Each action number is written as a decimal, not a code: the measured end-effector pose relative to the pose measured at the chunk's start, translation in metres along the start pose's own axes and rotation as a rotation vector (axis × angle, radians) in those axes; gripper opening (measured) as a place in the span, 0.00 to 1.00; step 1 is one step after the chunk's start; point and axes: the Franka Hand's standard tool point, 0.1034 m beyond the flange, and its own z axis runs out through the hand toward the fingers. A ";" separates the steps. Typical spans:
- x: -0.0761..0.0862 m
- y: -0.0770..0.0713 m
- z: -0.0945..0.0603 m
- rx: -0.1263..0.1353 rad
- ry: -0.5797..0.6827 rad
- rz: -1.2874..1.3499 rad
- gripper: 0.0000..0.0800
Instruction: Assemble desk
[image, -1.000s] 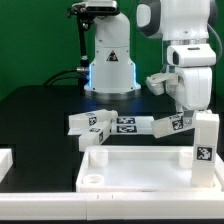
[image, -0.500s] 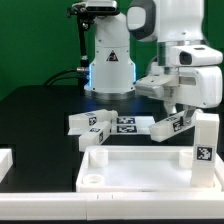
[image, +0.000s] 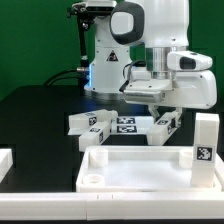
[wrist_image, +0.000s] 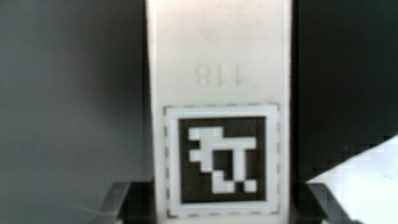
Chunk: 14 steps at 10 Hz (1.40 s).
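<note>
Hazard: the desk panel (image: 135, 168), lower centre, probably lies unclamped. A leg pressed in off-axis could shove it or jam.

Contents: its right-hand corner carries one upright leg (image: 205, 135). The lower-left socket (image: 92, 179) is empty.

The gripper (image: 159, 113), centre right, straddles a lying leg (wrist_image: 217, 90) with its jaws part-open. Whether the pads actually clamp it cannot be told; if they do not, it may slip.

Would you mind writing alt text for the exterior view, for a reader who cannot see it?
A white robot arm's gripper grips a tagged white leg lying on the black table. In front lies the white desk panel, with a second leg standing upright at its corner on the exterior view's right.
</note>
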 end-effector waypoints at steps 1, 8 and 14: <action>0.030 -0.005 0.002 -0.065 0.032 -0.178 0.36; 0.037 -0.029 0.002 -0.047 0.054 -0.316 0.73; 0.003 0.033 -0.047 -0.063 -0.063 0.211 0.81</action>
